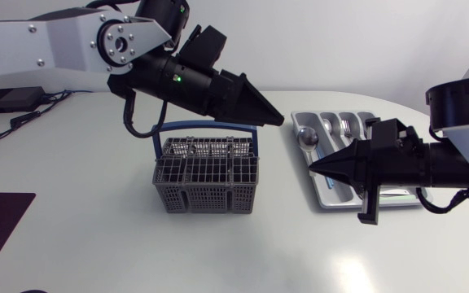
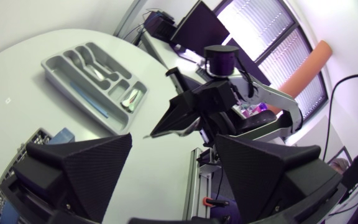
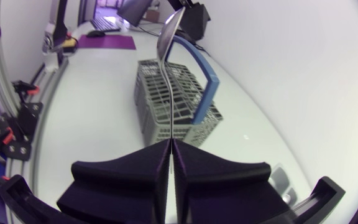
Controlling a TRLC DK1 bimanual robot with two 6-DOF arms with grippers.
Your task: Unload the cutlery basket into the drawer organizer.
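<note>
Right wrist view showed the right gripper (image 3: 171,142) pinched narrow on the stem of a slim metal utensil (image 3: 168,74). Its 2 fingers pressed it from either side, so the broader end stood straight out ahead of the tips, toward the cutlery basket (image 3: 166,106). I could not tell whether it was a knife or a spoon seen edge-on. That endwise hold looked suited to laying the piece lengthwise into a slot. In the head view this gripper sat at centre right of the frame, over the lower left part of the drawer organizer (image 1: 324,198), which already held a spoon (image 1: 306,137) and other metal pieces (image 1: 348,126) in separate compartments. The left gripper (image 1: 273,120) hung at upper centre, above the basket's blue handle (image 1: 202,127). The left wrist view showed its fingers (image 2: 86,165) spread wide with nothing between them, probably held clear so the right arm could work. The basket stood at the frame's centre, near the organizer, with no cutlery showing above its rim.
</note>
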